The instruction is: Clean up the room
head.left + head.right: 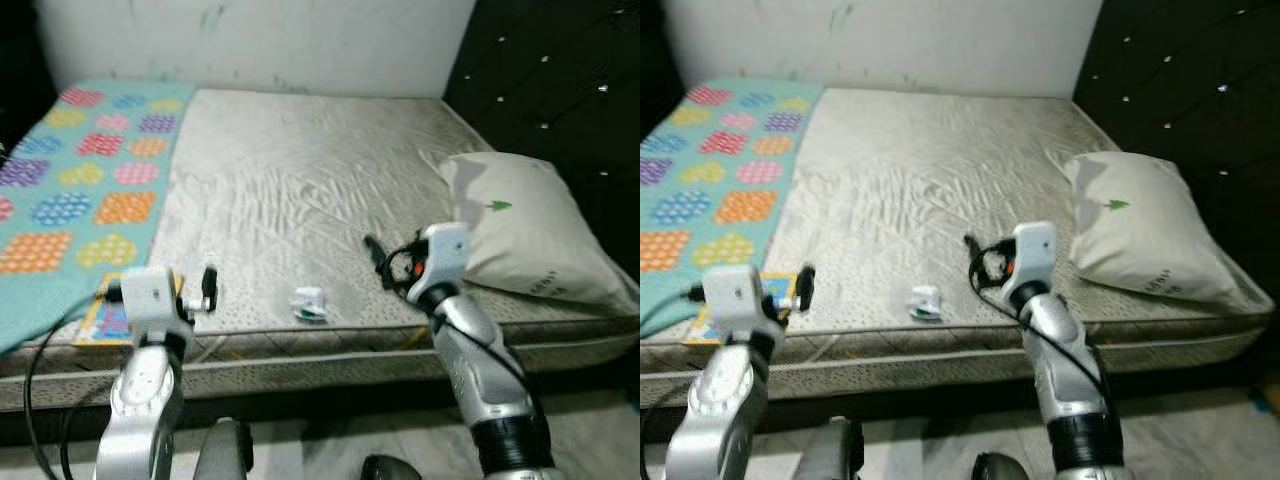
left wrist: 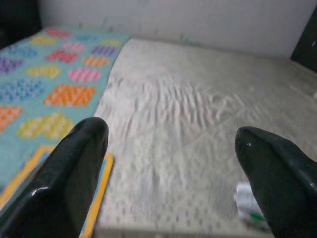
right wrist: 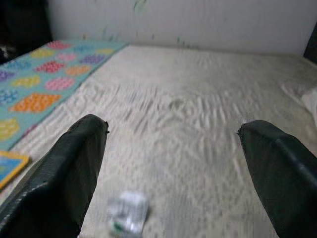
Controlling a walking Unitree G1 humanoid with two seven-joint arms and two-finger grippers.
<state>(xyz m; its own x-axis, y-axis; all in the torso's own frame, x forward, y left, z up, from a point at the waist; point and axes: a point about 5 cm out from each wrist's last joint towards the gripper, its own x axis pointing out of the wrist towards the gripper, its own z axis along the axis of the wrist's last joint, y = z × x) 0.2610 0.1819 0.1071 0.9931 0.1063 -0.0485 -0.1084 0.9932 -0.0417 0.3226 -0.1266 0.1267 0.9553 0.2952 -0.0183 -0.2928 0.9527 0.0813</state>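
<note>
A small crumpled white wrapper (image 1: 309, 304) with a green mark lies on the bed sheet (image 1: 300, 170) near the front edge. A flat colourful book (image 1: 100, 320) with a yellow border lies at the front left corner, partly on top of the quilt's edge. My left gripper (image 2: 171, 134) hovers open over the front edge, between the book (image 2: 99, 198) and the wrapper (image 2: 246, 201). A little right of the wrapper (image 3: 127, 212) my right gripper (image 1: 380, 262) is held above the sheet, open, with nothing between its fingers.
A teal quilt (image 1: 80, 170) with coloured spots covers the bed's left side. A white pillow (image 1: 530, 230) with a small green tree mark rests at the right, against a black tufted headboard (image 1: 560, 80). A pale wall (image 1: 260, 40) stands behind the bed.
</note>
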